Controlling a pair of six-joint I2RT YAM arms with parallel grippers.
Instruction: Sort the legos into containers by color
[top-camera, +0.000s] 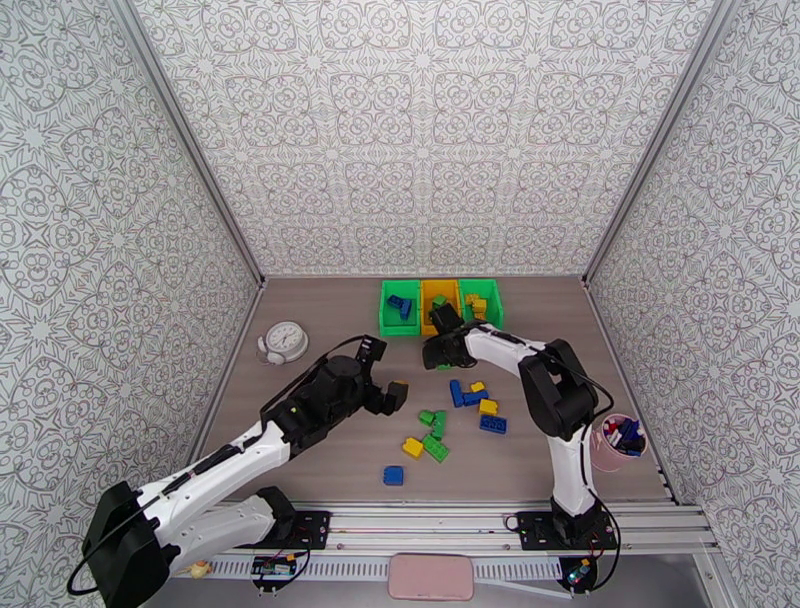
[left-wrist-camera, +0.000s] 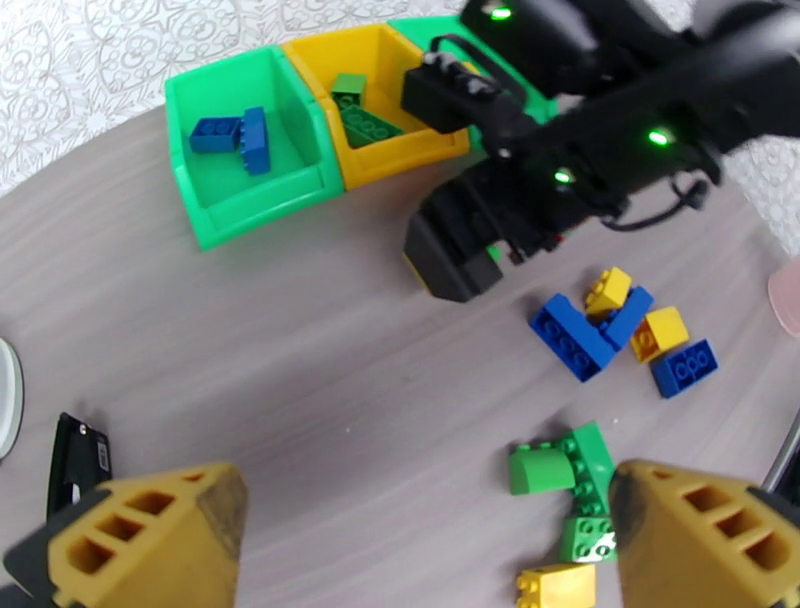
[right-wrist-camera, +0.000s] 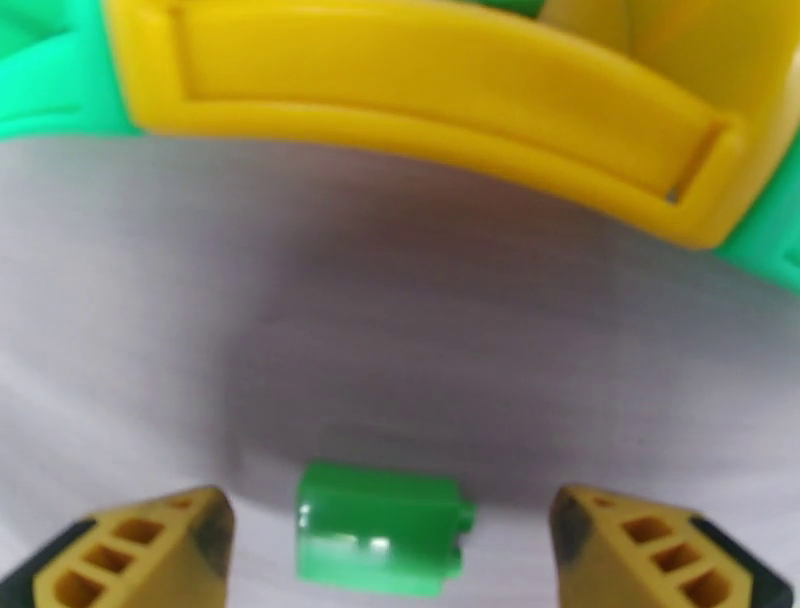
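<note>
Three containers stand in a row at the back: a green bin (top-camera: 400, 307) holding blue legos (left-wrist-camera: 235, 140), a yellow bin (top-camera: 440, 297) holding green legos (left-wrist-camera: 365, 112), and a green bin (top-camera: 481, 300) holding yellow ones. My right gripper (top-camera: 438, 352) hangs low just in front of the yellow bin (right-wrist-camera: 450, 90). It is open, and a small green lego (right-wrist-camera: 380, 535) lies on the table between its fingers (right-wrist-camera: 130, 550), untouched. My left gripper (left-wrist-camera: 420, 500) is open and empty over the table, left of a green lego cluster (left-wrist-camera: 575, 485).
Loose blue and yellow legos (top-camera: 478, 405) lie right of centre, and a single blue one (top-camera: 393, 475) lies nearer the front. A white clock (top-camera: 285, 341) sits at the left. At the right edge stands a pink cup (top-camera: 620, 440).
</note>
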